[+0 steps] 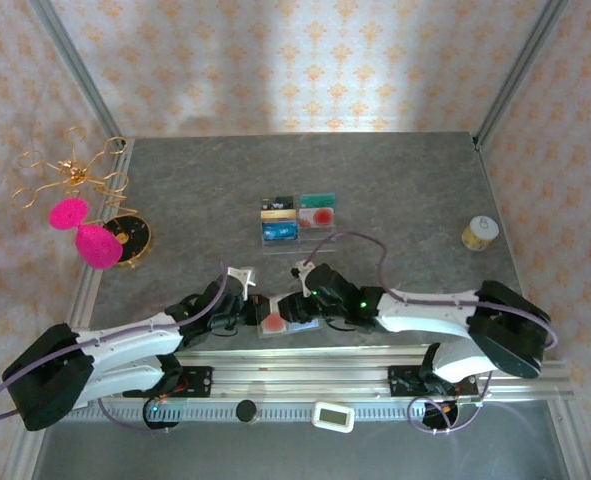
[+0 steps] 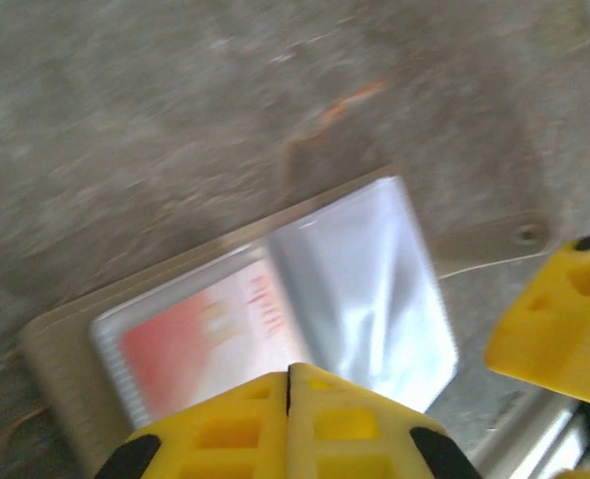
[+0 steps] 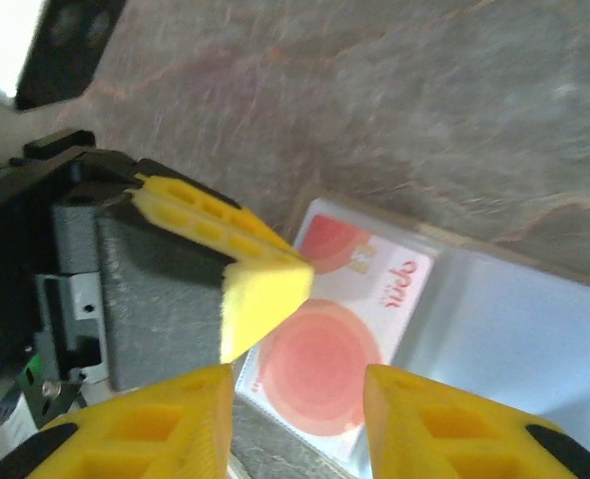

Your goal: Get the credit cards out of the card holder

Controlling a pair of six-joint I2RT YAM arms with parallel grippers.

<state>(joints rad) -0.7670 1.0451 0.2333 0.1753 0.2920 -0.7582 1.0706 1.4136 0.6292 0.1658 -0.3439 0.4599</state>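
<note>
Left claw (image 2: 288, 384) closed at card holder (image 2: 65, 359), right claw (image 3: 296, 387) parted

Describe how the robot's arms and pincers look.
The left arm and right arm have white shells, black joints and looping lilac cables; the right arm shows a green light. The left pincer and right pincer have yellow fingers with square recesses.

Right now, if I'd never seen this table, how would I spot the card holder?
Look at the grey table, at its near edge where the left hand and right hand meet. The card holder lies open and flat there. Unlike the clear tray farther back, it is a folding wallet with see-through sleeves, one showing a pale card with red circles.
</note>
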